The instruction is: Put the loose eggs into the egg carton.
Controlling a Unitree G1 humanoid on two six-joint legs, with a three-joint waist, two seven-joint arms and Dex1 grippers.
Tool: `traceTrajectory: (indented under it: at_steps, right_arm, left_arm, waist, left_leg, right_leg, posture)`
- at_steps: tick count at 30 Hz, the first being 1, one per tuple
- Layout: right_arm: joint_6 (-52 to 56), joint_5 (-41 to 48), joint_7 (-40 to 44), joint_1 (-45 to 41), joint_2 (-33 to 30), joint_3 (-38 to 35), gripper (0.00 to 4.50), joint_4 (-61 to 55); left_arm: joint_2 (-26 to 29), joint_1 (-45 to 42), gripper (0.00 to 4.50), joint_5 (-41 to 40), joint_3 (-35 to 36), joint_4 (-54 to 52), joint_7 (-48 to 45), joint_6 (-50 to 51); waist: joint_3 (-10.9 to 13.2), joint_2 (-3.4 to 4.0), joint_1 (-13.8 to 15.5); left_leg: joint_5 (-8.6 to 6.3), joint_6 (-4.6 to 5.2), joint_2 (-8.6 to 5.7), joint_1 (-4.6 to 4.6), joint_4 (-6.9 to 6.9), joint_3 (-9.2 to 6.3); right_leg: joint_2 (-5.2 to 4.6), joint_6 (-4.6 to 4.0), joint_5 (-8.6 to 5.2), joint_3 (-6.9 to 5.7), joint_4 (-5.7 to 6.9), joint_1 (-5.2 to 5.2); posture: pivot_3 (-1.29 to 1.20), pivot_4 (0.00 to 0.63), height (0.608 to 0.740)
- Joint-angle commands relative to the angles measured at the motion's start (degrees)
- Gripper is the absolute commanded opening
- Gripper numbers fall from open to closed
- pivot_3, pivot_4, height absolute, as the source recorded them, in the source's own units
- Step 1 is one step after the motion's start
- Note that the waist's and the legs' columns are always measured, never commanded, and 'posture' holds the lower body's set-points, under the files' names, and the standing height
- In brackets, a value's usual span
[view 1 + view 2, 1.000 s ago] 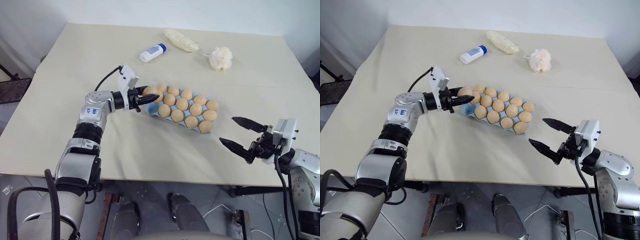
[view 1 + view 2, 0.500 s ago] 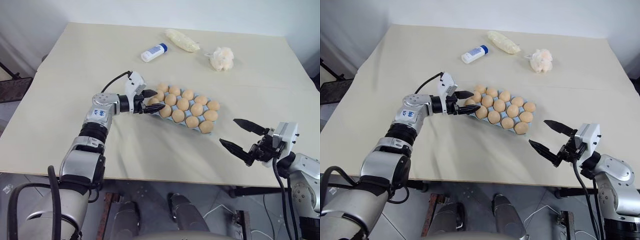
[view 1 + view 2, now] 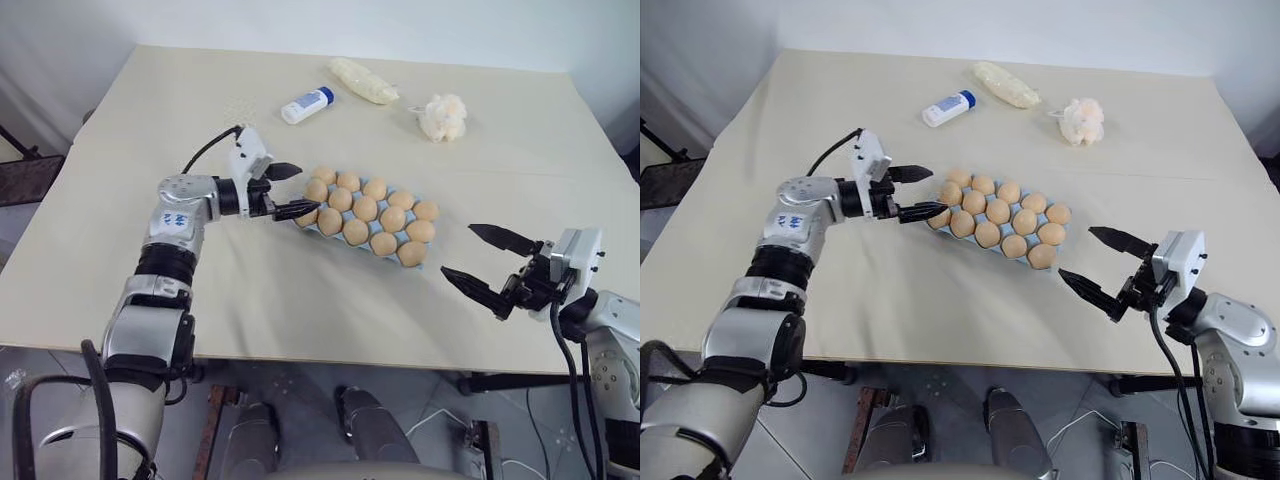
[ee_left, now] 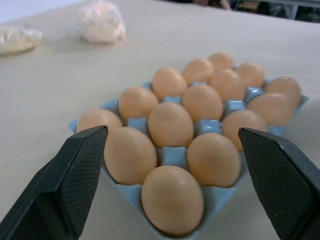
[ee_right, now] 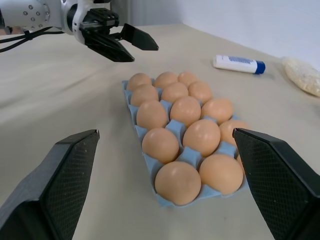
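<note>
The light blue egg carton (image 3: 304,225) lies mid-table, angled, with a pale orange egg (image 3: 366,208) in each cup I can see. No loose eggs lie on the table. My left gripper (image 3: 303,189) hovers at the carton's left end, open, its fingers straddling the corner egg (image 4: 171,199) without touching it. My right gripper (image 3: 457,250) hangs open near the table's front edge, right of the carton, with nothing in it. The right wrist view looks along the whole carton (image 5: 149,165) toward the left gripper (image 5: 145,51).
At the back of the table lie a white bottle with a blue cap (image 3: 306,105), a pale wrapped packet (image 3: 363,80) and a cream puff ball (image 3: 443,117). The table's front edge runs just below my right gripper.
My left gripper was shut on an egg at the carton's left end. It has opened, left the egg in the corner cup and drawn back slightly. The right gripper has stayed put.
</note>
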Motion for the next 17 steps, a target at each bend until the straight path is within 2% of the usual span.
traceTrajectory:
  at_steps: [1,10,17]
  right_arm:
    - [0.58,1.12,1.64,-1.35,-1.72,-1.10,4.50,1.07]
    - [1.10,1.35,5.77,-6.05,-2.75,-0.53,4.50,5.64]
    - [1.16,-0.06,8.18,-9.52,-3.04,0.42,4.50,9.46]
  left_arm:
    - [3.11,3.72,4.45,-2.46,1.93,-6.47,-2.11,1.54]
    - [9.53,13.05,4.45,-5.04,3.97,-15.03,-4.05,6.62]
    - [10.98,15.80,4.45,-6.16,5.78,-17.34,-2.52,5.55]
  waist:
    - [0.00,0.01,-0.05]
    - [0.01,0.01,0.24]
    - [0.00,0.01,0.30]
  left_leg:
    - [0.00,0.00,0.02,0.01,0.00,0.00]
    - [0.02,0.01,0.00,0.01,0.19,-0.05]
    - [0.03,0.02,0.00,0.02,0.19,-0.09]
  right_leg:
    - [0.01,0.00,0.00,0.00,0.02,-0.01]
    - [-0.05,0.01,0.01,-0.04,0.09,0.07]
    - [-0.06,0.01,0.01,-0.09,0.14,0.07]
  posture:
    - [0.00,0.150,0.740]
    - [0.00,0.150,0.740]
    - [0.00,0.150,0.740]
